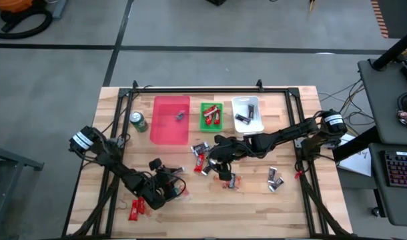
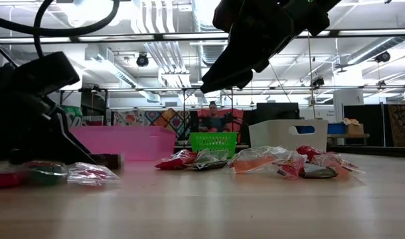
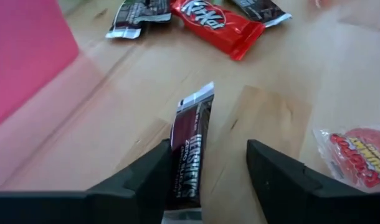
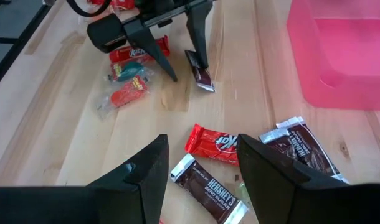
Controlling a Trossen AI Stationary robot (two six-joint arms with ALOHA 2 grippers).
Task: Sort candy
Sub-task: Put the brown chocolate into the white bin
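High view: on the pale wooden table [image 1: 257,207], a pink plastic bin [image 1: 171,120] stands beside a small green basket [image 1: 211,116]. The right gripper [image 4: 199,163] hangs open above scattered wrapped candy [image 1: 202,159]. The left gripper [image 3: 205,167], open, straddles a dark Hershey's bar [image 3: 190,158] on the wood.

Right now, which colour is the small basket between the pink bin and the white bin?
Bright green; the basket shows best in the high view.

Candy [image 1: 202,159] scattered flat mid-worktop: red, dark, clear wrappers; some in bins, one maybe in pink bin [image 1: 171,120].
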